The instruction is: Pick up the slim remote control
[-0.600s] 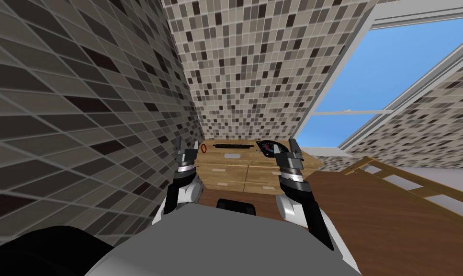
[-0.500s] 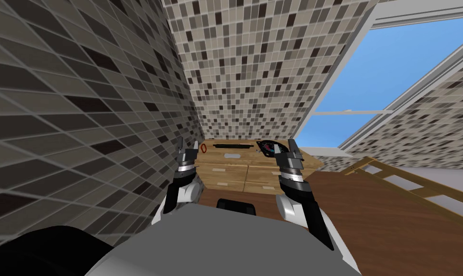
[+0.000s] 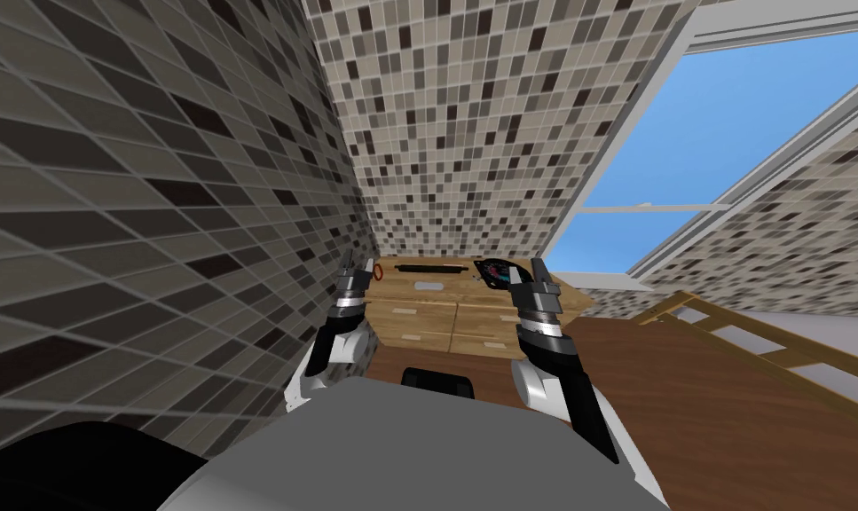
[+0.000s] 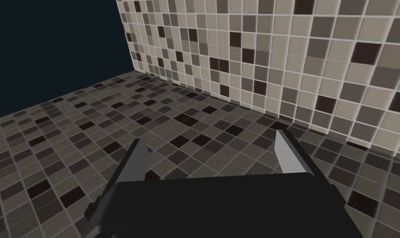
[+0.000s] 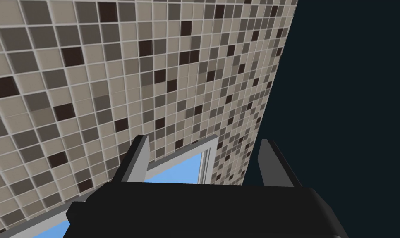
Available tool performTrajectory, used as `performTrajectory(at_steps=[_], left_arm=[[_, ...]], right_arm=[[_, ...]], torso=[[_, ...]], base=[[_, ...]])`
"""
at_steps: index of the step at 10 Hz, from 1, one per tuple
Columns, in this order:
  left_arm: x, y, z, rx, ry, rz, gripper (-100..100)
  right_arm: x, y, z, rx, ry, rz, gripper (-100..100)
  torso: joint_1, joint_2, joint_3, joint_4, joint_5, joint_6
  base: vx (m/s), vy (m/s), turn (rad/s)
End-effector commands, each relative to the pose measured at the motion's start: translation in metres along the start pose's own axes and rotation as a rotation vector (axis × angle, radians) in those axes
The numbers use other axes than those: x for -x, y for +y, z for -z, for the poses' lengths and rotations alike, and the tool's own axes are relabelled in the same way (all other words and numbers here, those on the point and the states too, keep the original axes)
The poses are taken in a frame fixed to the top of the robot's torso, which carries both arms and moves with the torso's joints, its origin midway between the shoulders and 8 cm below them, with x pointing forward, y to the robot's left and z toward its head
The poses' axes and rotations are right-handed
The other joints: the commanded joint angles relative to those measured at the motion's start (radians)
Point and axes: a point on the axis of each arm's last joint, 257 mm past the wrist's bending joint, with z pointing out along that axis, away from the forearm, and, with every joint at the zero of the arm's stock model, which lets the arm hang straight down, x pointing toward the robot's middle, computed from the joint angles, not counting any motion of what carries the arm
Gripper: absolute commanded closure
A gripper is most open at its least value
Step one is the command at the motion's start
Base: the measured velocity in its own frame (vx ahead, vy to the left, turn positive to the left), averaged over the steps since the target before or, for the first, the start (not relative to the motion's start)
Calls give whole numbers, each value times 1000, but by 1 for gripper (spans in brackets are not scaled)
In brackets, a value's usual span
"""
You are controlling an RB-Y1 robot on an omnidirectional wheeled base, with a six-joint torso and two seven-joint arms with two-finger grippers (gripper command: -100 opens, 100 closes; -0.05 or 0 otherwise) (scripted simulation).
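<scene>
Zero grasp so far. Slim remote (image 3: 431, 267) flat nearer the front of the wooden worktop (image 3: 400, 286), untouched, with left gripper (image 3: 358, 266) at its 9 o'clock and right gripper (image 3: 529, 271) at its 3 o'clock, both spread wide and empty. Remaining: reach over, close, lift.

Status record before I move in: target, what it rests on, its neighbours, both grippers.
target: slim light-grey remote control, lying flat, not held
support: wooden dresser, on its top nearer the front edge
neighbours: orange ring off the remote's left end; long black bar behind it; dark round object to its right
left gripper: open, empty, by the dresser's left end
right gripper: open, empty, by the dresser's right end
grasp: not yet begun
</scene>
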Motion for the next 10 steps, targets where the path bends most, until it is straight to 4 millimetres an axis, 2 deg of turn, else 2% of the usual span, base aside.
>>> performTrajectory(at_steps=[1,6,7,8,9,10], left_arm=[[-4,10,-9,28,22,-21,-100],[-5,39,-24,121,38,-49,-100],[-6,44,-33,129,46,-62,-100],[-5,51,-32,155,44,-63,-100],[-6,55,-41,162,50,-74,-100],[-5,64,-40,195,48,-75,-100]], right_arm=[[0,0,0,0,0,0,0],[0,0,0,0,0,0,0],[0,0,0,0,0,0,0],[0,0,0,0,0,0,0],[0,0,0,0,0,0,0],[0,0,0,0,0,0,0]], torso=[[0,0,0,0,0,0],[0,-1,0,0,0,0],[0,0,0,0,0,0],[-1,0,0,0,0,0],[-1,-1,0,0,0,0],[-1,-1,0,0,0,0]], base=[[-61,-57,32],[-39,-49,21],[-44,-54,37],[-37,-49,17],[-40,-55,25],[-35,-51,17]])
